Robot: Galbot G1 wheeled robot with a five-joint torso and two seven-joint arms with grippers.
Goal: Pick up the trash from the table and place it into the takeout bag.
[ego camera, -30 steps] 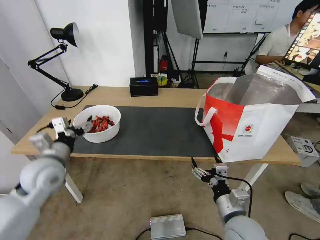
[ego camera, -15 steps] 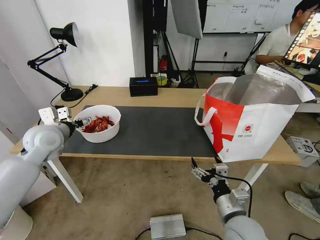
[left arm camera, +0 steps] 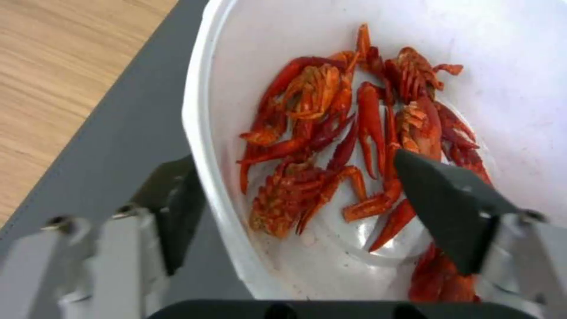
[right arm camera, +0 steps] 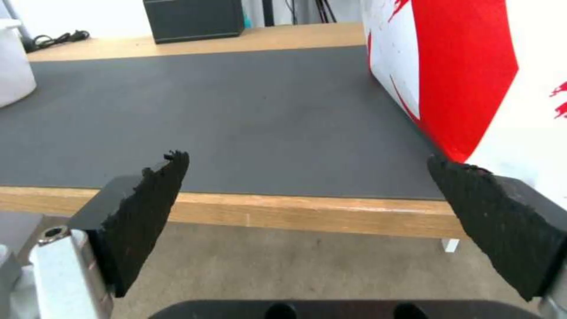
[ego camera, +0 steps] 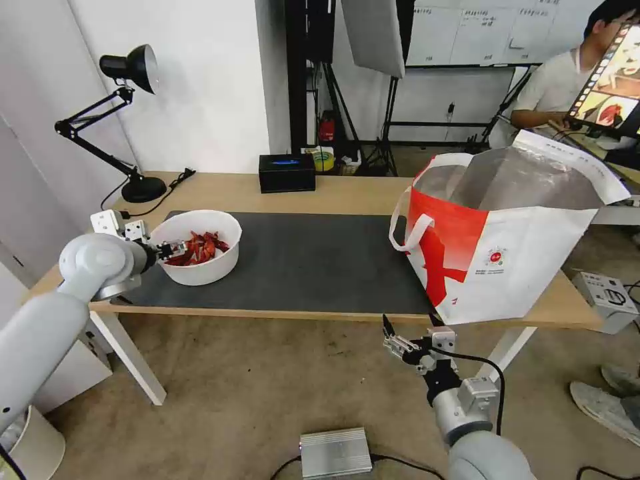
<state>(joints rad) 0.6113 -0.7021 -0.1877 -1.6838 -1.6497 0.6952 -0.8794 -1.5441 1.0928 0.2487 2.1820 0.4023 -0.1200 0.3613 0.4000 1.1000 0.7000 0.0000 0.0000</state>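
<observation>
The trash in view is a white round bowl (ego camera: 207, 267) of red crayfish shells (ego camera: 199, 248) on the left of the dark mat (ego camera: 313, 260) on the table (ego camera: 347, 190). My left gripper (ego camera: 175, 251) is at the bowl's left rim, open. In the left wrist view the gripper (left arm camera: 292, 170) straddles the bowl's wall (left arm camera: 201, 110), one finger (left arm camera: 174, 208) outside and the other over the shells (left arm camera: 307, 133). The takeout bag (ego camera: 527, 267) stands open at the table's right end. My right gripper (ego camera: 408, 333) hangs open just in front of the table's front edge, by the bag's lower left corner.
A black box (ego camera: 287, 173) sits at the table's back edge and a black desk lamp (ego camera: 127, 133) at the back left corner. A grey metal box (ego camera: 335, 453) lies on the floor below. A grey device (ego camera: 607, 293) stands right of the bag.
My left arm has swung its elbow and wrist up and back, while its gripper has come down to the bowl's left rim. The right arm has not moved.
</observation>
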